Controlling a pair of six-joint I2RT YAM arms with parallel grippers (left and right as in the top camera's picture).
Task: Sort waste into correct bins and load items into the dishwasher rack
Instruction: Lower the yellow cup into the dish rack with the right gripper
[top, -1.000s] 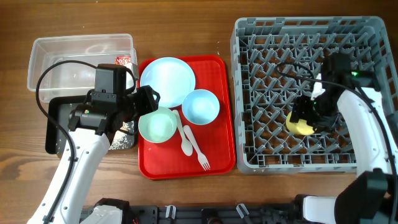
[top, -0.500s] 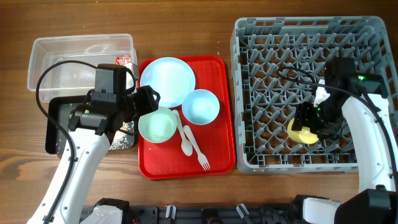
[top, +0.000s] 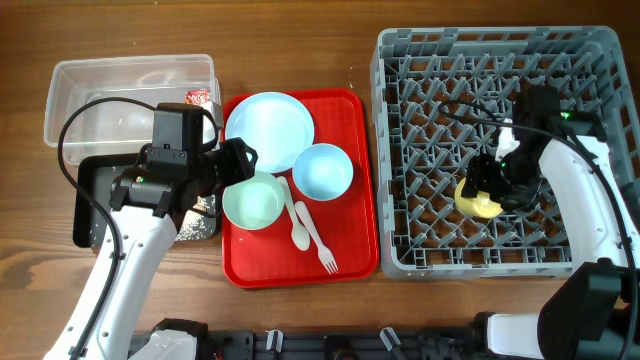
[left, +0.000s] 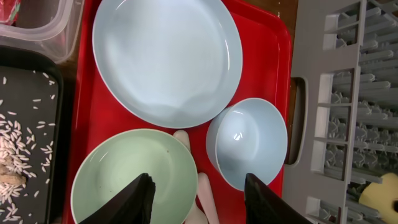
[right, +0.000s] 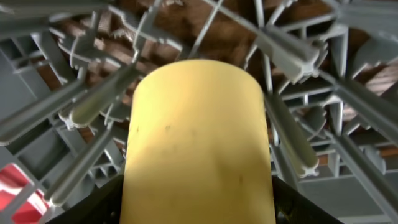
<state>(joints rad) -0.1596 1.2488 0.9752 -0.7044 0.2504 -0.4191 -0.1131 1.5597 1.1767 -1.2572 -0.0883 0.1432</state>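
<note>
My right gripper (top: 492, 185) is shut on the small yellow cup (top: 477, 200) and holds it among the pegs inside the grey dishwasher rack (top: 400, 150). In the right wrist view the cup (right: 199, 137) fills the space between my fingers (right: 199, 208). My left gripper (top: 235, 165) is open and empty over the pale green bowl (top: 252, 200); in the left wrist view its fingers (left: 199, 199) hang above that bowl (left: 124, 180) and the white spoon (left: 204, 193). The pale blue plate (top: 268, 130), pale blue bowl (top: 322, 170), spoon (top: 297, 225) and fork (top: 320, 245) lie on the red tray. The tissue is not visible.
The flat red tray (top: 360, 240) sits between the rack and the bins. The clear tub (top: 100, 90) holds a red wrapper (top: 197, 97). The black tray (left: 25, 124) holds rice scraps and lies partly under my left arm.
My right gripper with the yellow cup dipped toward the rack's front, then came back up and a little left. The left arm has not moved.
</note>
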